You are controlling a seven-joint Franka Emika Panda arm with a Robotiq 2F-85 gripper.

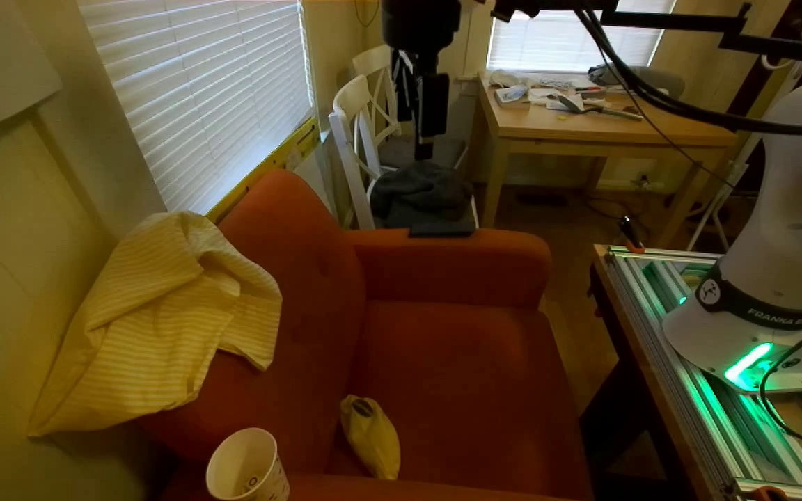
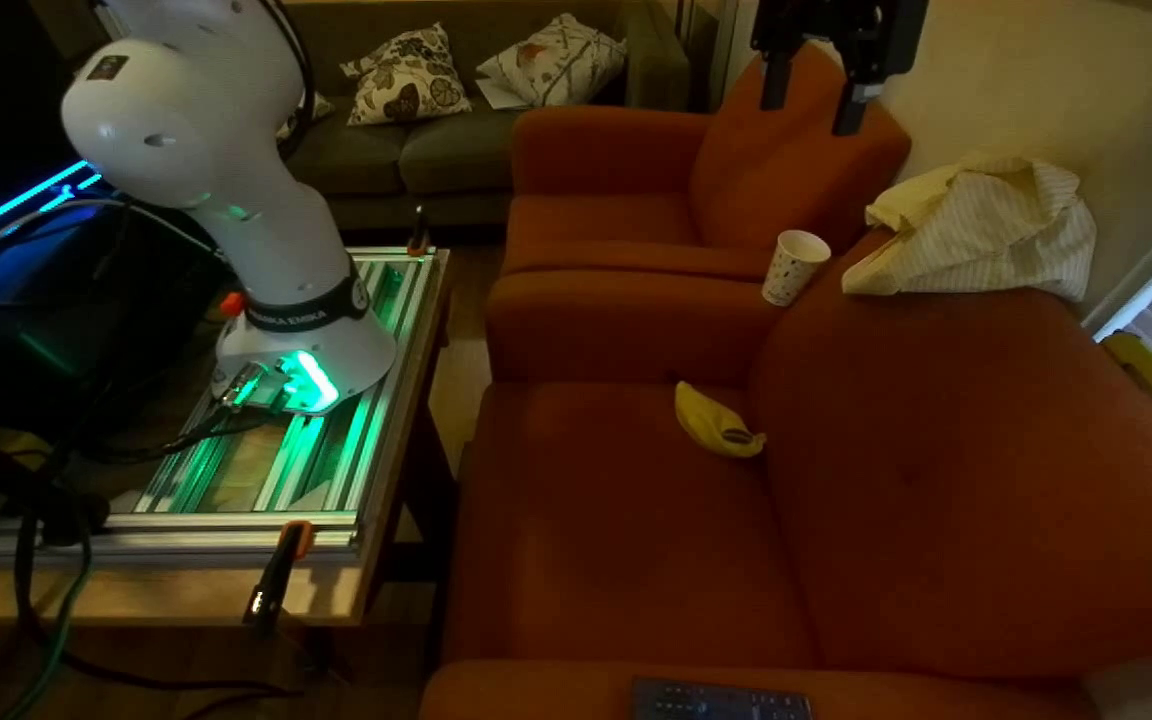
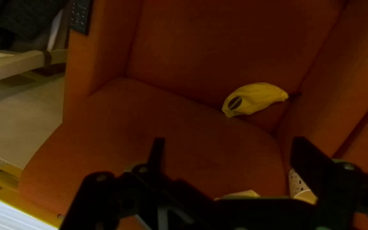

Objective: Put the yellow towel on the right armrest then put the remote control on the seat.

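The yellow striped towel (image 1: 178,313) is draped over the top of the orange armchair's backrest in both exterior views (image 2: 996,225). Only a pale edge of it (image 3: 239,194) shows in the wrist view. The dark remote control (image 2: 721,700) lies on one armrest and also shows in the wrist view (image 3: 81,16). The opposite armrest (image 2: 626,325) has a cup at its back end. The seat (image 2: 616,520) bears a yellow banana-like item. My gripper (image 3: 228,142) is open and empty, held high above the chair, apart from the towel and remote, also in both exterior views (image 1: 420,132) (image 2: 810,115).
A spotted paper cup (image 2: 796,268) stands near the backrest. The banana-like item (image 2: 716,425) lies in the seat's back corner. A second orange chair (image 2: 616,150) stands alongside. White chairs (image 1: 359,132) with dark cloth (image 1: 422,191) stand beyond the remote's armrest. A window blind (image 1: 199,83) is behind.
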